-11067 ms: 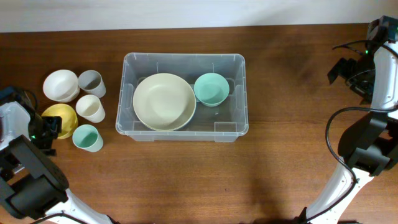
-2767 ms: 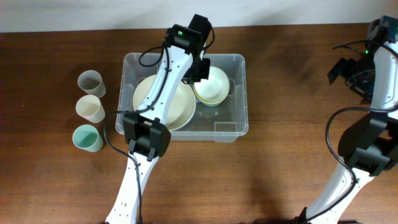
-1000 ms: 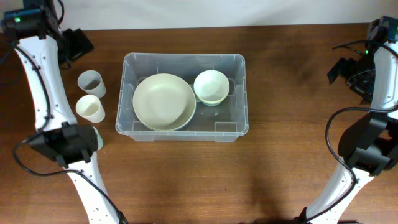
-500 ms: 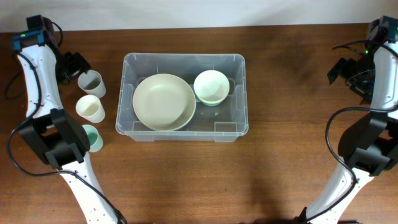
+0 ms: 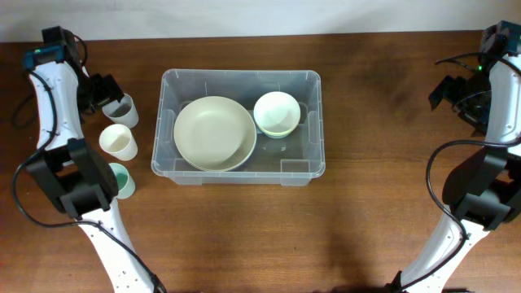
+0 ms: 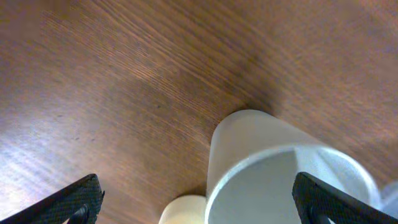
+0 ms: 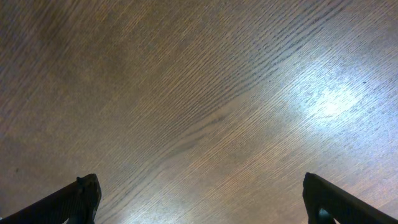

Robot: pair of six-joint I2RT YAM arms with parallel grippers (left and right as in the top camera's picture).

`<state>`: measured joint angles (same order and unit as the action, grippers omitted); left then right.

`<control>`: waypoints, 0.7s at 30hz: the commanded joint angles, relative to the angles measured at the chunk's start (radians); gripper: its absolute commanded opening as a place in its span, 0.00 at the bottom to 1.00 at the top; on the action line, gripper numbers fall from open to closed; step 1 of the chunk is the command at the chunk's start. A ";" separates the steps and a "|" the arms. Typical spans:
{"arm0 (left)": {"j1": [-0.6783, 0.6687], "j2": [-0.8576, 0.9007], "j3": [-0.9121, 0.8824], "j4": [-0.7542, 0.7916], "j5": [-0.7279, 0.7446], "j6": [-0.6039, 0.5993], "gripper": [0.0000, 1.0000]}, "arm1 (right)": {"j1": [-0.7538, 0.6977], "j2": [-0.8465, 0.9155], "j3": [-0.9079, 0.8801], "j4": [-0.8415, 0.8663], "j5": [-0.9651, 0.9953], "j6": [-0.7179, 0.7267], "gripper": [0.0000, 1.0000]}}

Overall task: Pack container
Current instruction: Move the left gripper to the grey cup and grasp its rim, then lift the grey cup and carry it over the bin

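Note:
The clear plastic container (image 5: 312, 163) stands mid-table. It holds a large cream bowl (image 5: 215, 133) and a white bowl (image 5: 276, 112) nested in a green one. My left gripper (image 5: 104, 91) is open and hovers at the grey cup (image 5: 121, 109), which stands left of the container. In the left wrist view one side of the grey cup (image 6: 273, 162) sits between the open fingers (image 6: 200, 202), untouched. A cream cup (image 5: 119, 142) and a teal cup (image 5: 122, 181) stand below it; the arm partly hides the teal cup. My right gripper (image 5: 456, 94) is open and empty at the far right.
The cream cup's base also shows in the left wrist view (image 6: 185, 210). The right wrist view shows only bare wood (image 7: 199, 106). The table's back edge meets a white wall just behind the left arm.
The left gripper has come over from the far left corner to the grey cup. Earlier it set the white bowl in the green bowl inside the container. The right arm is still.

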<state>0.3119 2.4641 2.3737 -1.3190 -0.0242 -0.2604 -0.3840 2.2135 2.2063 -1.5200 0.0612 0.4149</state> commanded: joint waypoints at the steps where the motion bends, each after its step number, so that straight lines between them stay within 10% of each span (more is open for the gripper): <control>1: 0.005 0.056 -0.008 -0.003 0.033 0.024 0.99 | -0.003 0.000 -0.003 0.000 0.002 0.001 0.99; 5: 0.005 0.060 -0.008 -0.001 0.031 0.024 0.92 | -0.003 0.000 -0.003 0.000 0.002 0.001 0.99; 12: 0.024 0.058 0.011 -0.002 0.028 0.023 0.06 | -0.003 0.000 -0.003 0.000 0.002 0.001 0.99; 21: 0.029 -0.025 0.386 -0.092 0.114 0.024 0.01 | -0.003 0.000 -0.003 0.000 0.002 0.001 0.99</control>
<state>0.3462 2.5206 2.5832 -1.3842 0.0032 -0.2428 -0.3836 2.2135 2.2063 -1.5204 0.0612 0.4152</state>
